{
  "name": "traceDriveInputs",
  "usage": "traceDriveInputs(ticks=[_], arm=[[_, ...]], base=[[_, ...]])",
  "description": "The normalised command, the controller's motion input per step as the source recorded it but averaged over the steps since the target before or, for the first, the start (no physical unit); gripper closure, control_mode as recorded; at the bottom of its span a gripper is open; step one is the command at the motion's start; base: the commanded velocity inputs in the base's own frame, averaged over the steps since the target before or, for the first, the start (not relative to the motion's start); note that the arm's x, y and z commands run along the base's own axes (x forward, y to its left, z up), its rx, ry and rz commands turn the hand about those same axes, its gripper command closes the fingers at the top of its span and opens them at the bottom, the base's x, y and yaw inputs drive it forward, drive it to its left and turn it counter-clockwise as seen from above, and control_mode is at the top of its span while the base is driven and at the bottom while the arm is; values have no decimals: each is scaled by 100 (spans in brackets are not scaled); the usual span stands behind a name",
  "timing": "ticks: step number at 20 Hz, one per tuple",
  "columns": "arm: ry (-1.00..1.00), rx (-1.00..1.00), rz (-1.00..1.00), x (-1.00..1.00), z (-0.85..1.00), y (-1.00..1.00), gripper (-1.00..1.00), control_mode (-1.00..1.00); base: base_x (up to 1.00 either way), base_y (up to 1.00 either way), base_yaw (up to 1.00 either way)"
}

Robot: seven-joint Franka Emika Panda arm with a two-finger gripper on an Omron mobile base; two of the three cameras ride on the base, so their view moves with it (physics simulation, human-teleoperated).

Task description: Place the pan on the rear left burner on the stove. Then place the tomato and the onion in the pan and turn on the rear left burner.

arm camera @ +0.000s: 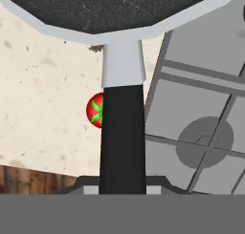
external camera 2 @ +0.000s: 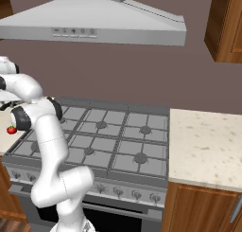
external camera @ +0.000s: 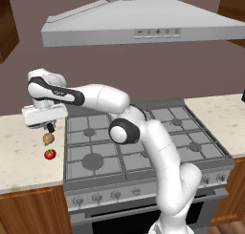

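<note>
While the arm reaches out over the left bench (external camera: 24,152), the hand (external camera: 49,128) hangs above the bench surface just left of the stove (external camera: 143,142), and its jaws stand narrow, clamped on the handle of the pan (arm camera: 122,132). In the hand view, the pan's black handle runs up the middle of the picture to a grey neck and then to the dark round pan body across the top; the pan is lifted above the bench and partly overlaps the stove's left edge. In the left base view the pan itself cannot be made out.

The onion (external camera: 48,139) lies on the bench directly below the hand, near the stove's left edge. The tomato (external camera: 50,154) lies on the bench just in front of the onion, apart from it; in the hand view it shows partly hidden behind the pan handle.

The rear left burner (external camera: 89,132) carries nothing on its grate. All stove grates stand bare in the right base view.
</note>
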Motion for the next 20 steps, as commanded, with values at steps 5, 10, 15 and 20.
traceDriveInputs(ticks=[5, 10, 15, 20], arm=[[0, 2, 5, 0, 1, -86, 100, -100], [-2, 1, 7, 0, 2, -91, 100, -100], [-3, 9, 4, 0, 0, -100, 100, -100], [0, 18, 0, 0, 0, -86, 100, -100]], base=[[0, 0, 0], [0, 0, 0], [0, 0, 0], [0, 0, 0]])
